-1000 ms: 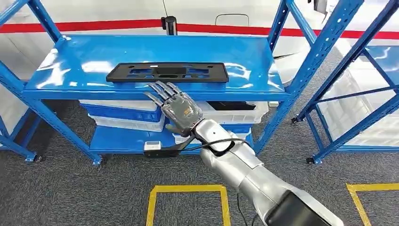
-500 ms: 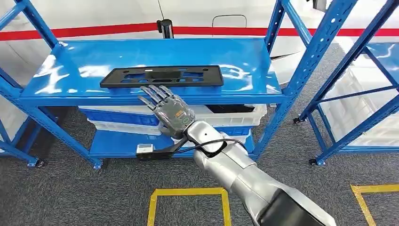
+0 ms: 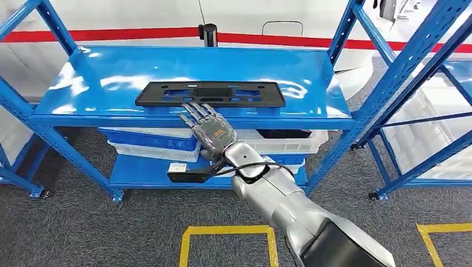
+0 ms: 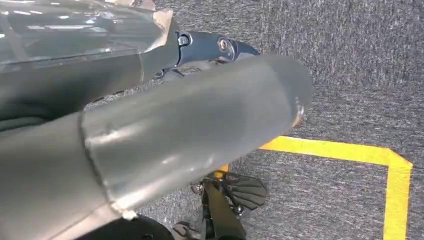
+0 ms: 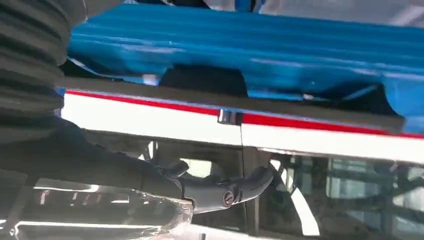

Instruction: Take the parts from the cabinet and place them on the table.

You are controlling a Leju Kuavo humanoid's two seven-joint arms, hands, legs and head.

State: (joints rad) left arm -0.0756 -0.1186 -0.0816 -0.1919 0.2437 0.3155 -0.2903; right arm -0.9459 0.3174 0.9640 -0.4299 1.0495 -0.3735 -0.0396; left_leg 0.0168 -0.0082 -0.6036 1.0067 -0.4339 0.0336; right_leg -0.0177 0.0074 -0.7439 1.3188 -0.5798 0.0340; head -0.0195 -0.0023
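Fingers (image 3: 196,111) of the right hand (image 3: 210,129) are spread and straight, holding nothing, their tips reaching the front lip of the blue shelf (image 3: 100,72) just below the near edge of the black part (image 3: 210,94); whether they actually touch the part cannot be told from the head view. The hand is palm-down, its grey back facing the camera, and the silver right arm (image 3: 278,203) runs back from it toward the lower right, with a black cable (image 3: 245,167) looping over the wrist. The black part is a long, flat, rectangular frame with cut-outs, lying flat on the top shelf of the blue rack, lengthwise along the front edge and roughly centred between the uprights. Under that shelf, white and blue crates (image 3: 153,142) are stacked on the lower level, and a small black and white device (image 3: 183,172) is mounted on the right wrist. In the right wrist view the thick grey thumb (image 5: 225,192) juts out from the ribbed cover, with the blue shelf's front edge close by. A second blue rack (image 3: 423,83) stands to the right, well apart. Grey carpet (image 3: 83,233) covers the floor, marked with yellow tape outlines (image 3: 225,231), and a red stripe (image 3: 111,34) runs along the white wall behind. The left wrist view looks down at carpet and yellow tape (image 4: 350,152); the left hand's state cannot be told.
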